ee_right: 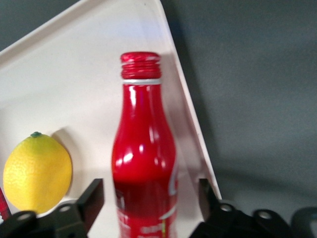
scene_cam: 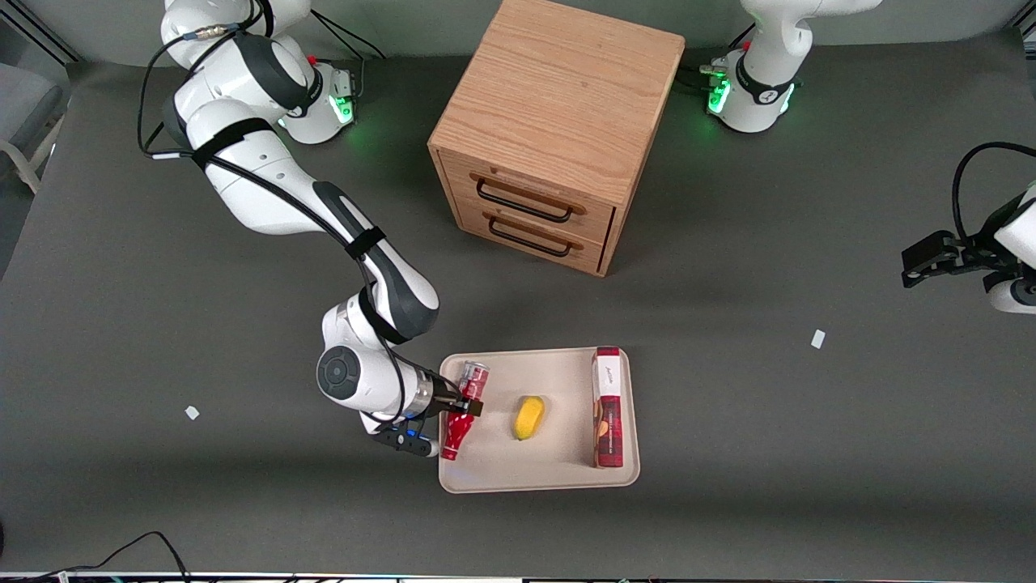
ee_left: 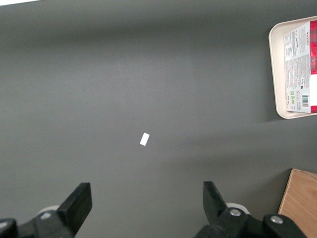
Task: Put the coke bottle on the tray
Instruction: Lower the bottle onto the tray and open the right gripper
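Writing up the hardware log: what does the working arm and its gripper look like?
The right arm has glossy white rounded shells with dark grey joint sections. A black cable runs along it, held by black straps. Its base glows green. The gripper, at the tray's edge, has black fingers on a black body.

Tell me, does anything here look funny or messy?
Nothing is spilled or broken. The coke bottle lies on its side at the tray's edge nearest the working arm, between the gripper's open fingers, beside a lemon and a box.
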`<action>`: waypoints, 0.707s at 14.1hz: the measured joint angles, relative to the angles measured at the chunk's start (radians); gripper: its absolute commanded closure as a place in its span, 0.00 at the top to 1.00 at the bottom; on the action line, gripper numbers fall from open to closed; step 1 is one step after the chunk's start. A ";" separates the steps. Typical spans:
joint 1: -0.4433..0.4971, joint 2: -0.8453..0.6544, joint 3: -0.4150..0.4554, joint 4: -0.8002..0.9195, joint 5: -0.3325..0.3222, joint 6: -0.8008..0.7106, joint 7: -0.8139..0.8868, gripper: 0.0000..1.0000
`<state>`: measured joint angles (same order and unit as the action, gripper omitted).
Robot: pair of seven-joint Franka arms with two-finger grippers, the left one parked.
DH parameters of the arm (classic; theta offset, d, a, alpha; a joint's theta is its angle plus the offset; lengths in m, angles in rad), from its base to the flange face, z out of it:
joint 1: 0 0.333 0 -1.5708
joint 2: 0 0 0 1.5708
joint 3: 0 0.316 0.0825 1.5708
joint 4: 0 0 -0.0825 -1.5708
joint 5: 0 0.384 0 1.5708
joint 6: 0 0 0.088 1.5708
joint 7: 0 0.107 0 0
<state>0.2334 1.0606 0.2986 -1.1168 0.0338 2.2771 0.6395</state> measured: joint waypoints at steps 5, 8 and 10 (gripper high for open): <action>-0.001 -0.013 0.000 0.019 -0.041 -0.023 0.004 1.00; -0.021 -0.153 0.000 0.030 -0.058 -0.223 0.007 1.00; -0.051 -0.279 0.000 0.031 -0.076 -0.397 0.008 1.00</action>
<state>0.1822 0.7820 0.2983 -1.0855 -0.0425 1.8800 0.6472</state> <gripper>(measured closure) 0.000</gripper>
